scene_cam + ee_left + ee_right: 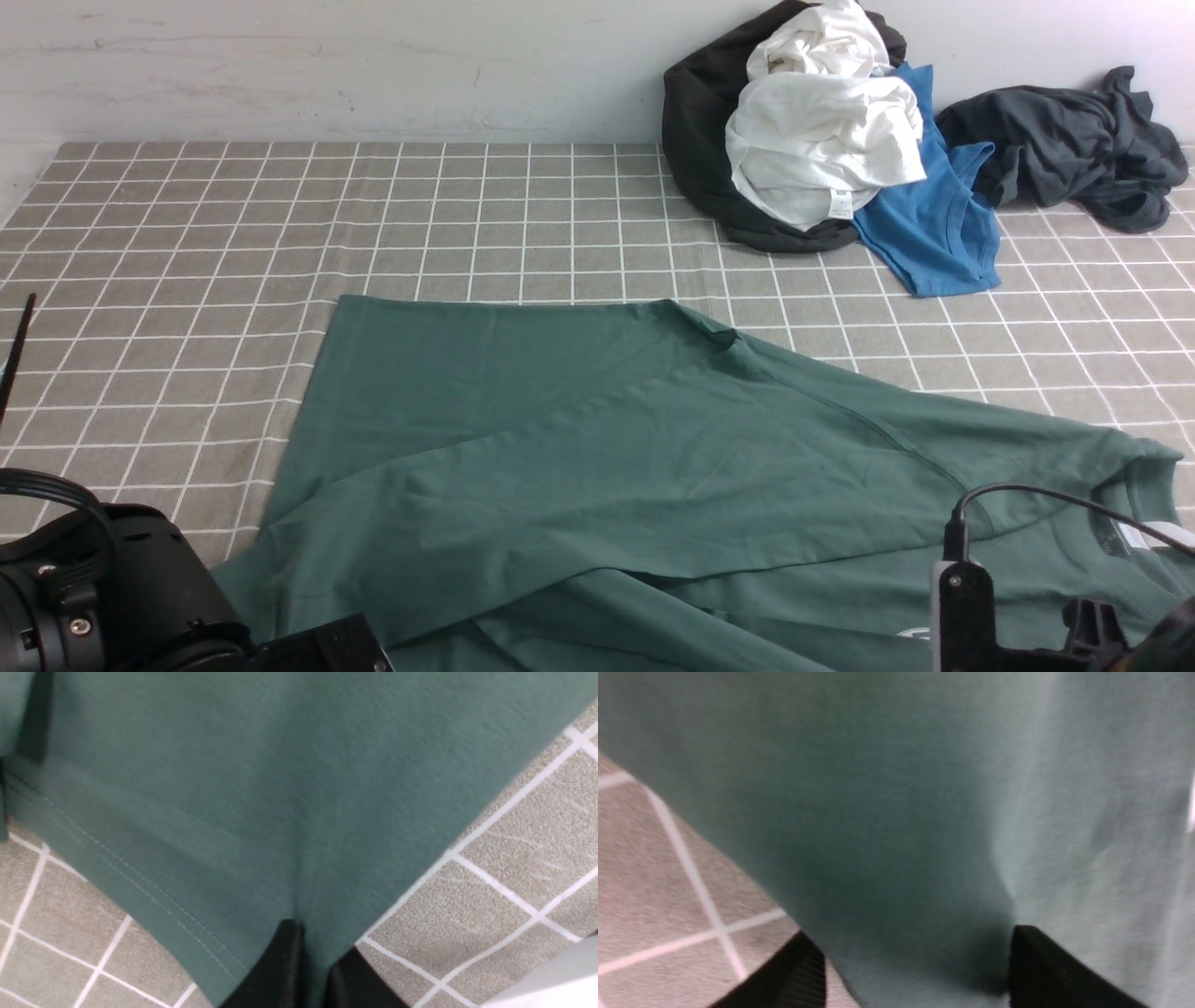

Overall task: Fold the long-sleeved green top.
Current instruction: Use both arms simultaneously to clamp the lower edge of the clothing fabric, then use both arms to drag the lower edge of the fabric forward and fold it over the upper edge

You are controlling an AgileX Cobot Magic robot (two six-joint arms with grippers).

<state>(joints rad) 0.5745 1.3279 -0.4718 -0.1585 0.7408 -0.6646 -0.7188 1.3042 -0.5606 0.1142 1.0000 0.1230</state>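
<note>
green top [597,439] lying on bench [187,215], lower half of frame | left jaws pinching its edge | right jaws gaping wide, straddling fabric

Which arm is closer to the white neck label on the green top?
Right. The right arm is just beside the neck label at the collar end; the left arm is across the green top, at its hem corner.

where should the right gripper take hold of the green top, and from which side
Take the green top by its near edge at the collar end, coming from the robot's side. It lies flat, that edge sits inside the open right gripper, and the left gripper pinches the hem corner.
</note>
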